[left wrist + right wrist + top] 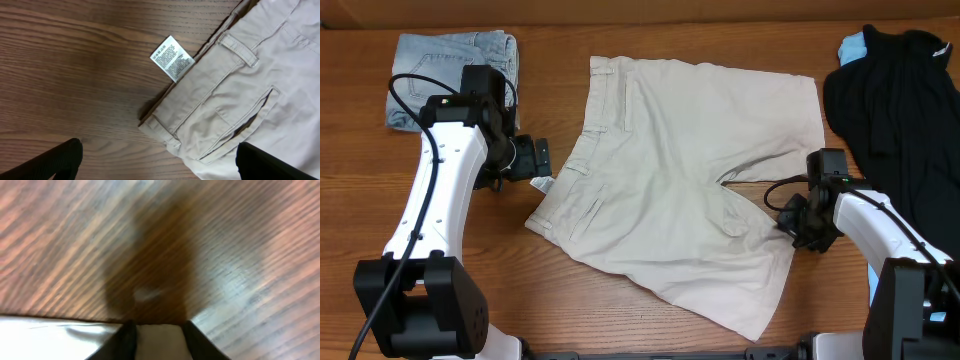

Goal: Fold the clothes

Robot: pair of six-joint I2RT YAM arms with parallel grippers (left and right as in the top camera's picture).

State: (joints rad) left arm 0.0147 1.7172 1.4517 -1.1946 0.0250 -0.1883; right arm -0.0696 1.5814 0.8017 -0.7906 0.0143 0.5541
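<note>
Wooden bench (620, 320) carries the khaki shorts (690, 170) spread flat at centre, left jaws spread beside the waistband corner (165, 125), right jaws pinching a leg hem, seemingly to pull the leg out straight.

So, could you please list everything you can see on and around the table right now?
khaki shorts: one, beige, spread out mid-table
white tag: one, white with print, sticking out from the waistband onto the wood
denim shorts: one, light blue, folded, top left of the overhead view, partly under the left arm
black garment: one, black, heaped at the right edge
pale-blue garment: one, pale blue, peeking out beside the black heap
table: one, brown wood grain, under everything
left gripper: one, black, open, by the waistband and tag
right gripper: one, black, seemingly closed on the shorts' leg edge; its wrist view is blurred
</note>
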